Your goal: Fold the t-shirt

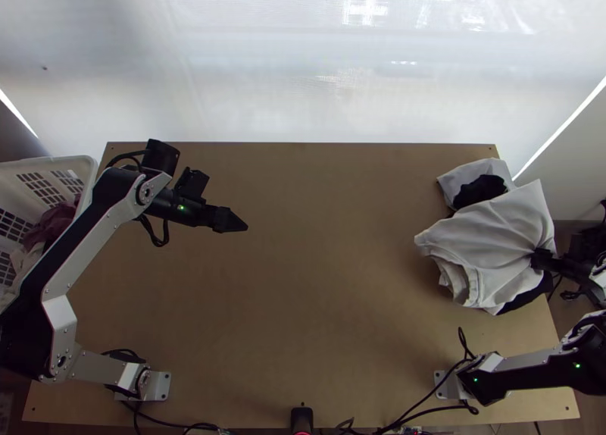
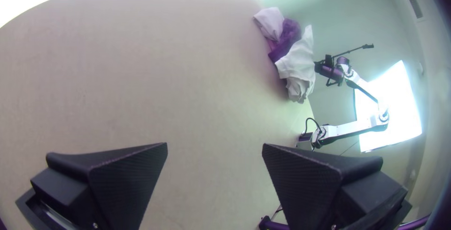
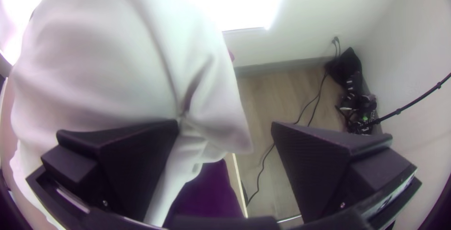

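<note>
Cloth, white and rumpled, lay in a loose heap at the right side of the table, part of it reaching past the right edge. Black fabric showed between its far portion and the main mass, and more dark material poked out at the near end. At the heap's near left corner, several pale layers bunched together.

The right gripper was at the heap's right side, its fingers spread wide apart in its own wrist view, with the white stuff right by one of them and floor visible between them. Whether that finger touched it, I could not tell.

The left gripper was over the table's left half, well apart from the heap and pointing rightward; its fingers stood wide open with nothing between them.

Beyond the table's left edge stood a white basket holding dark red clothing and paler pieces.
</note>
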